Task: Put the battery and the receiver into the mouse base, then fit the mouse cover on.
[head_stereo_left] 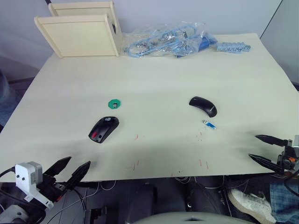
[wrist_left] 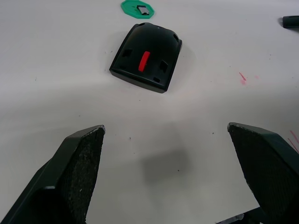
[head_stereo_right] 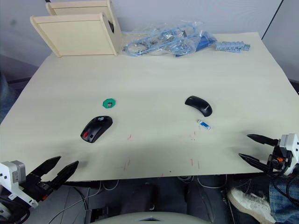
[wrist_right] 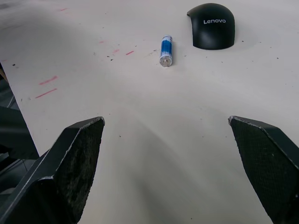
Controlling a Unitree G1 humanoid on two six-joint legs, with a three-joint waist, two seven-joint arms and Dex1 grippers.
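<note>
- Four task parts lie loose on the table (head_stereo_left: pixel 159 70) in the left eye view: the mouse base (head_stereo_left: pixel 103 129) left of centre, the receiver (head_stereo_left: pixel 114 104) on a green disc (head_stereo_left: pixel 115 103) just beyond it, and the mouse cover (head_stereo_left: pixel 203 106) right of centre with the battery (head_stereo_left: pixel 209 124) just in front of it. The left gripper (head_stereo_left: pixel 69 171) hangs at the near edge with fingers spread and empty; the right gripper (head_stereo_left: pixel 265 149) waits at the near right edge, likewise spread.
- The right eye view gives the same layout, with a bag of blue cables (head_stereo_right: pixel 163 42) and a wooden stand (head_stereo_right: pixel 77 30) at the far side, well apart from the work.
- In the left wrist view the base faces the spread fingers (wrist_left: pixel 74 172), its red patch up and the disc with the receiver just behind.
- In the right wrist view the battery lies ahead of the spread fingers (wrist_right: pixel 70 168), the cover beside it, apart.
- Judgement: nothing is fitted yet, so the task stands at its first step. The next move likely calls for the right arm to reach the battery and pinch it across its short width, a fine grip since it may roll.
</note>
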